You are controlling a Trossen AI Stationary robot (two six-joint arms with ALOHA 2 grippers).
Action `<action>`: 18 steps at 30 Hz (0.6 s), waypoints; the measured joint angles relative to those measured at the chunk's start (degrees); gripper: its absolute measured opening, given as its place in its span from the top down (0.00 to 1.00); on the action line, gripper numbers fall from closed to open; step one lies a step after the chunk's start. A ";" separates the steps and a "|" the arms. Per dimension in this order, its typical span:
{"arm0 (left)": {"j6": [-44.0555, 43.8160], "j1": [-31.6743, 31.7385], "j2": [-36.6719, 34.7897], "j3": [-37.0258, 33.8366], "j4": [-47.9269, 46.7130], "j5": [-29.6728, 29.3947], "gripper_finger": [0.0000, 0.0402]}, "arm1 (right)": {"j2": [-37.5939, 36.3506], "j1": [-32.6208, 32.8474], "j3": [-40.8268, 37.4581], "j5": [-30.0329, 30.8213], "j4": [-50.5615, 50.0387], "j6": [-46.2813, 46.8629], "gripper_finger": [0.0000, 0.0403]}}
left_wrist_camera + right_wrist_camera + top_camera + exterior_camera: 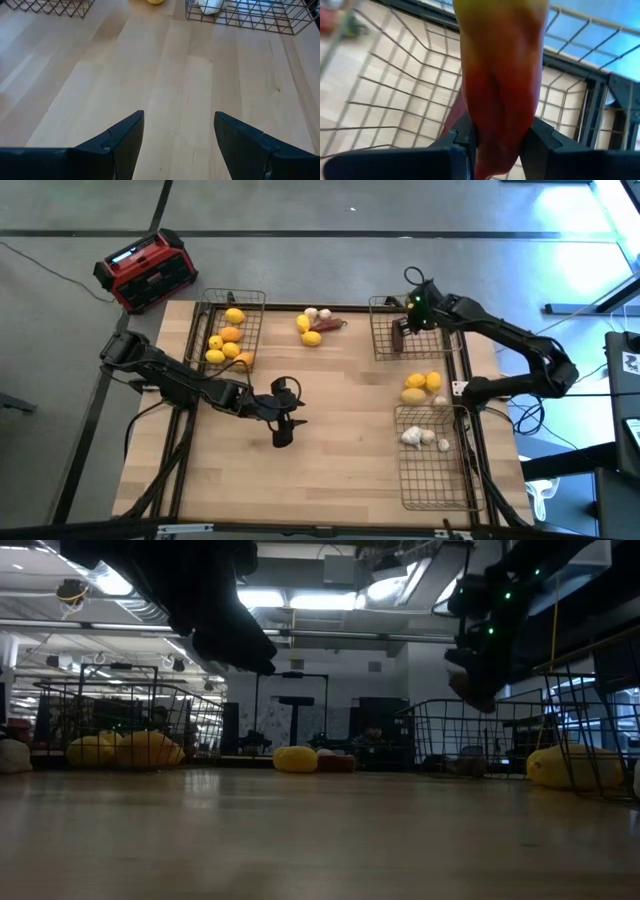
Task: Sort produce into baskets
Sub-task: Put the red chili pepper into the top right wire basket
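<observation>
Red shading to yellow-green at one end, an elongated piece of produce (500, 85) sits clamped between the two dark fingers (547, 142) of the right gripper (400, 338), which are closed against its sides. That gripper hangs above the far-right basket (385, 345), whose wire mesh floor shows just beneath the held piece in the right wrist view. In the low view the gripper and its load are raised above the basket's rim.

Dark and spread well apart, the fingers (125, 137) of the left gripper (283, 436) hold nothing; bare wood shows between them. This gripper hovers over the middle of the wooden table (330, 460), toward its near side.

Outward from there, the far-left basket (255, 305) holds several yellow and orange fruits (230, 340). Between the two far baskets, loose on the table, lie two yellow fruits (311, 338), white bulbs (317, 313) and another dark red piece (330, 324), close together. Three more yellow fruits (423, 386) rest on the table just beyond the near-right basket (470, 480), which contains white knobbly bulbs (420, 438) at its far end.

Beyond the table's far-left corner stands a red-and-black box (150, 270) on the grey floor; a small lit panel on its top is too small to read, and no brand or lettering can be made out anywhere.
</observation>
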 joint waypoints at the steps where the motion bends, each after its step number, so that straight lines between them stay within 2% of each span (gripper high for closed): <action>1: 0.00 0.00 0.00 0.00 0.02 0.00 0.41 | 0.80 -0.70 0.00 -0.42 0.00 -0.01 0.75; 9: 0.02 0.00 0.00 0.00 0.00 0.00 0.41 | 7.30 -4.06 0.00 -4.44 0.00 0.11 0.75; 18: 0.20 0.00 -0.02 0.00 -0.02 0.00 0.41 | 12.96 -4.40 0.00 -4.40 0.04 0.04 0.75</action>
